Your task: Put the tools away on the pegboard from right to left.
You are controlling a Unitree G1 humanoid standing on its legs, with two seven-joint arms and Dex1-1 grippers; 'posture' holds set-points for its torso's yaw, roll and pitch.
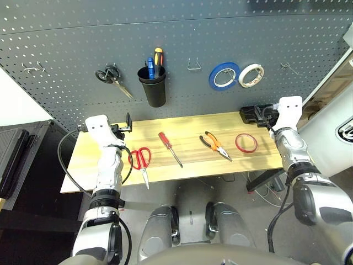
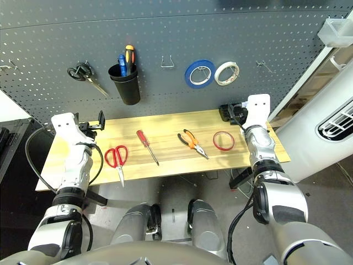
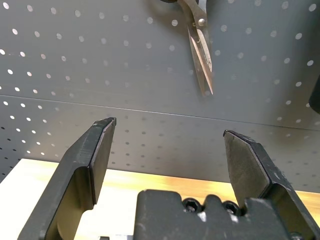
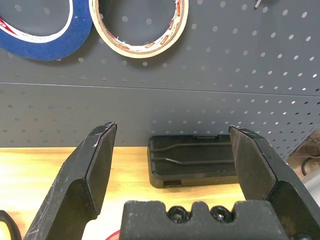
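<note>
Both end effectors stand released and empty, jaws spread wide, pointing level toward the pegboard (image 1: 182, 33); neither touches a tool, which suggests that no pick has begun. The right end effector (image 1: 258, 114) hovers at the bench's right rear corner, just above a black case (image 4: 195, 159). The red tape ring (image 1: 246, 143) lies flat just in front of it and slightly toward the left end effector; as the rightmost tool, it is probably first. Farther toward the left end effector lie the pliers (image 1: 215, 146), then the screwdriver (image 1: 170, 148). The red-handled scissors (image 1: 142, 161) lie just beside the left forearm, in front of the left end effector (image 1: 126, 125).

The bench (image 1: 182, 124) is pale wood. On the pegboard hang black-handled scissors (image 1: 112, 78), a black cup (image 1: 153, 85), an empty hook (image 1: 194, 64), blue tape (image 1: 224, 75) and white tape (image 1: 251, 75).
</note>
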